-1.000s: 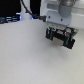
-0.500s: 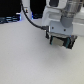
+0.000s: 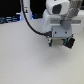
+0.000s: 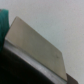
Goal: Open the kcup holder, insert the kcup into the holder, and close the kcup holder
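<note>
In the exterior view the grey-white arm's hand ends in a small black boxy shape with pale patches, which is my gripper, at the exterior view's right. I cannot tell whether the jaws are open or shut. The wrist view shows a pale flat rectangular plate (image 4: pixel 37 46) close up with a dark edge (image 4: pixel 20 67) beside it, probably part of the holder. The kcup is not in view.
A pale tabletop (image 3: pixel 25 60) stretches across the exterior view's left and front. A black cable (image 3: pixel 30 22) loops from the arm. Dark equipment (image 3: pixel 10 20) stands along the back edge. A teal patch (image 4: pixel 3 17) shows at the corner of the wrist view.
The arm has come down a little and its upper part has shifted slightly to the exterior view's left. The black shape under the hand has come down with it.
</note>
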Available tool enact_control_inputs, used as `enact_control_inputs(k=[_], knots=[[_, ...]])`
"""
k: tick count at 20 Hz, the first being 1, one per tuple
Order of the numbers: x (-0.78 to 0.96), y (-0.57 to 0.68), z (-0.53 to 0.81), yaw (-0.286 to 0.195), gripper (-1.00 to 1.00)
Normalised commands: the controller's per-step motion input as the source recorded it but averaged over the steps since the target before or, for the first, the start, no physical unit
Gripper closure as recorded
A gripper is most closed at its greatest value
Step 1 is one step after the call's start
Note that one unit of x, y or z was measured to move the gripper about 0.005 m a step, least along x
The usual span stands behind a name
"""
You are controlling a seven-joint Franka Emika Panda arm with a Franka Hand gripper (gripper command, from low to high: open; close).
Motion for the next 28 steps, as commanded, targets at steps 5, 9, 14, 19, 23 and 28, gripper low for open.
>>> enact_control_inputs(k=[5,9,14,19,23,28], knots=[[-0.38,0.55,0.04,0.111,-1.0],[-0.49,0.55,0.12,0.09,-1.0],[-0.6,0.55,0.05,0.081,-1.0],[-0.84,0.54,-0.01,0.042,-1.0],[-0.96,0.43,-0.03,0.039,-1.0],[-0.92,0.44,-0.02,0.048,-1.0]])
